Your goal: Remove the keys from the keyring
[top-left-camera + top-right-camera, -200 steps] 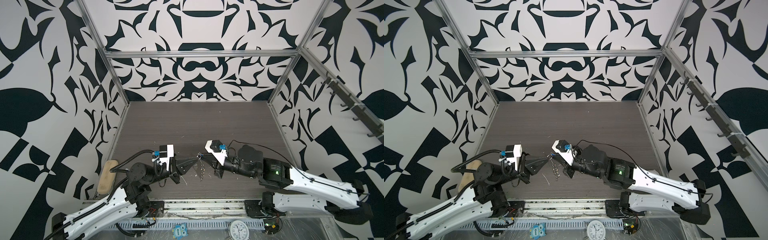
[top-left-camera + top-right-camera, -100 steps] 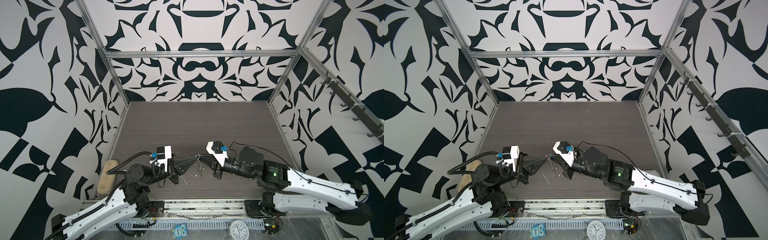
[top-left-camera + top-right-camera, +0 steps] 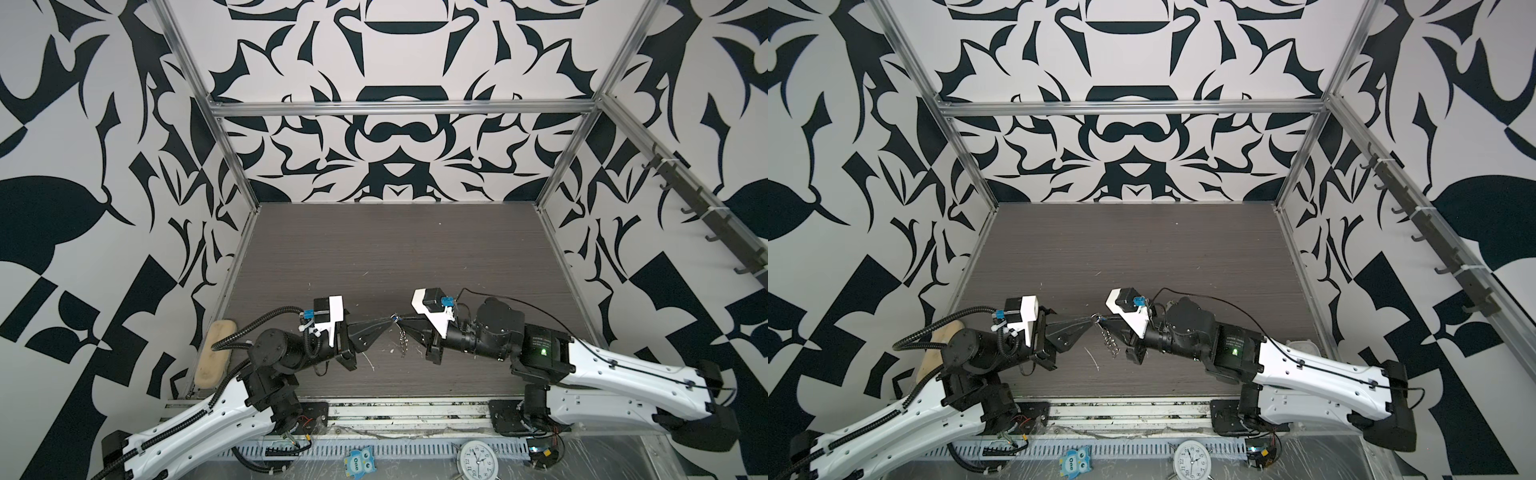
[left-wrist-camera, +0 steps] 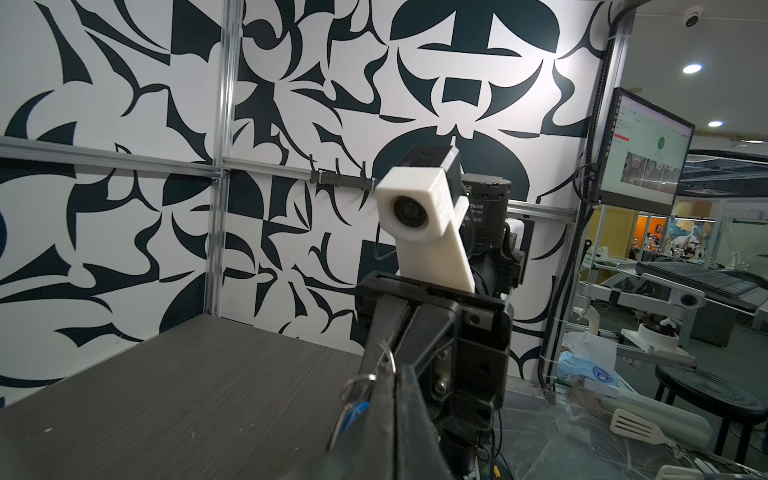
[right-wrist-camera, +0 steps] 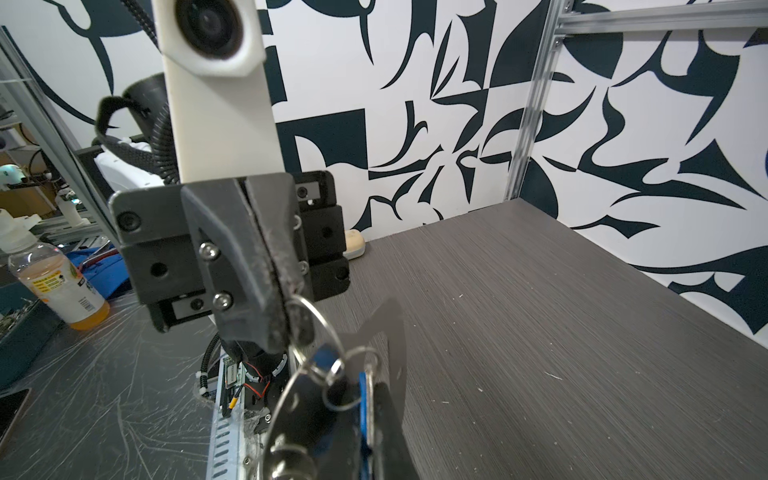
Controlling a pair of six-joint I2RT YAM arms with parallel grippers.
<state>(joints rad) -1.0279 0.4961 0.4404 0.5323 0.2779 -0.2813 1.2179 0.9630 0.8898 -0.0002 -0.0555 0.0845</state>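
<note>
Right wrist view: thin round metal ring [image 5: 328, 326] beside flat blue tag [image 5: 363, 419].

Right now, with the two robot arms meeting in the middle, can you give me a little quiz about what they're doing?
1. True or false: the left tool and the right tool are both shut.
2. Pick one: what colour is the key tag pinched in the right tool? A red, B blue, C green.
3. Fill in the gap: the left tool pinches a thin silver ____.

Key: 1 true. 2 B. 3 ring.
</note>
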